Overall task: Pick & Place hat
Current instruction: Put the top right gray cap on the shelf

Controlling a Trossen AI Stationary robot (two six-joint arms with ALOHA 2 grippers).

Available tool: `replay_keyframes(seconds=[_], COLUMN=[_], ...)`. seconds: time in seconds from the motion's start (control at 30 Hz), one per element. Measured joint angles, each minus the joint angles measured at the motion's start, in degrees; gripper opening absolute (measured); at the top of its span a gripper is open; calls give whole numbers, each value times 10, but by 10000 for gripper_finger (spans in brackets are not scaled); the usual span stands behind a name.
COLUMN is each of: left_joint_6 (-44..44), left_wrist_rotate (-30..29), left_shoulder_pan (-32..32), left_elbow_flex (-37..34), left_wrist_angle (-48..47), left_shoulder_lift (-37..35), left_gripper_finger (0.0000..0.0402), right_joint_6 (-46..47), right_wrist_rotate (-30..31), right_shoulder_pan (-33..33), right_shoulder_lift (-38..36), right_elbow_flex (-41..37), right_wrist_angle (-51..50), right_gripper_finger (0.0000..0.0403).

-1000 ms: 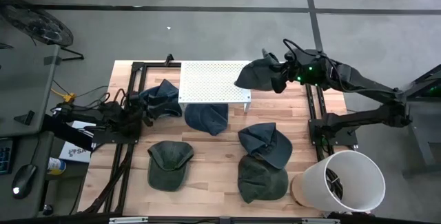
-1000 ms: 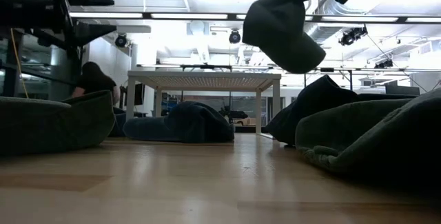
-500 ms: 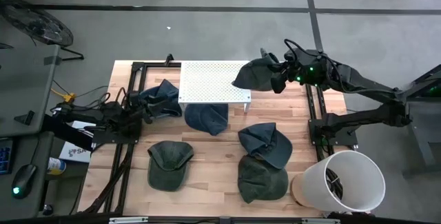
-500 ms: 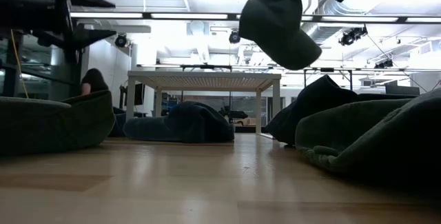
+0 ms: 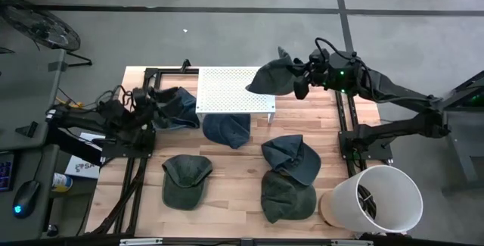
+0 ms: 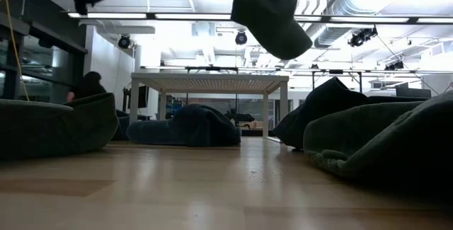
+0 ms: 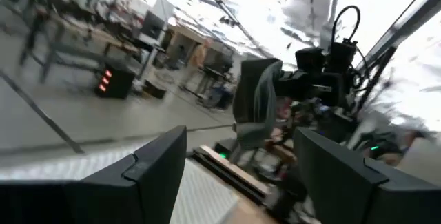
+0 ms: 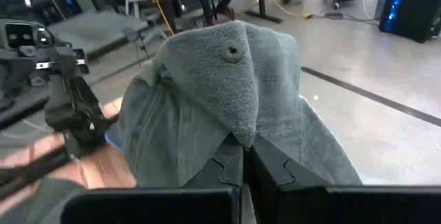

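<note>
Right claw (image 5: 297, 79) is up around 1 o'clock over the desk (image 5: 234, 193), pinched tight on a dark green hat (image 5: 271, 78) and holding it in the air. The hat hangs just over the right end of the white perforated rack (image 5: 235, 91), which sits at about 12 o'clock on the desk. In the right wrist view the fingers (image 8: 227, 165) are pressed together with the hat's fabric bunched between them, a stitched eyelet facing the camera. From table height the hat (image 6: 272, 14) dangles well above the rack (image 6: 210, 83), not touching it.

Left claw (image 5: 144, 102) is over at 9 o'clock, spread wide with nothing in it. Its two fingers (image 7: 148, 176) stand well apart in its own wrist view, pointed across at the other arm.

Rest of the hats are still lying on the desk: one (image 5: 175, 108) at about 10 o'clock right beside the left claw, one (image 5: 226, 129) poking out from under the rack's front edge, one (image 5: 186, 179) at 7 o'clock, and two on the right side, one (image 5: 292, 157) at about 4 o'clock and another (image 5: 286, 197) just below it, at 5 o'clock. A white bin (image 5: 372, 199) sits off the desk's 4 o'clock corner.
</note>
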Motion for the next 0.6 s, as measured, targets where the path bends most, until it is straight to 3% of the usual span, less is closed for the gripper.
replay_keyframes(seconds=[0.4, 0.6], left_joint_6=[229, 256], left_wrist_rotate=[-69, -79], left_shoulder_pan=[2, 46], left_elbow_flex=[313, 482], left_wrist_angle=[-15, -148], left_shoulder_lift=[318, 466], left_gripper_finger=[263, 263], right_joint_6=[-1, -5], right_wrist_rotate=[-5, -36], right_shoulder_pan=[24, 30], right_shoulder_lift=[64, 70], right_elbow_flex=[0, 0], right_wrist_angle=[94, 136], right_gripper_finger=[0, 0])
